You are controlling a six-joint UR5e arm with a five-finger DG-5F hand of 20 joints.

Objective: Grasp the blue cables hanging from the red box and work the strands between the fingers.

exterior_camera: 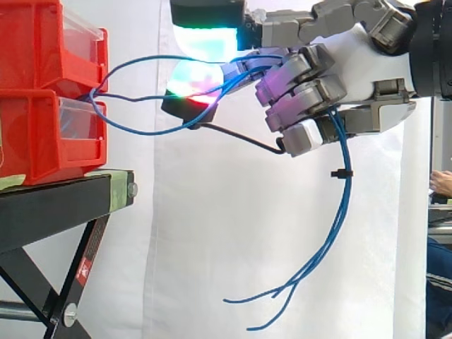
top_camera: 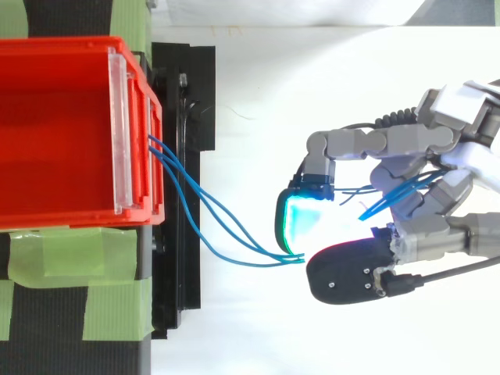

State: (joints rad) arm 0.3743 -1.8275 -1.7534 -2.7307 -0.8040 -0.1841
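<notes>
Blue cables [exterior_camera: 345, 198] in robot hand [exterior_camera: 346, 70]

A white curtain [exterior_camera: 212, 247] hangs behind the black stand [exterior_camera: 49, 208], bright and evenly lit. Strips of green tape [top_camera: 70, 254] cross the stand's top. From above, a white surface [top_camera: 250, 344] spreads to the right of the stand. Well to the stand's right, past the curtain's edge, is a person [exterior_camera: 441, 282] in blue.
</notes>
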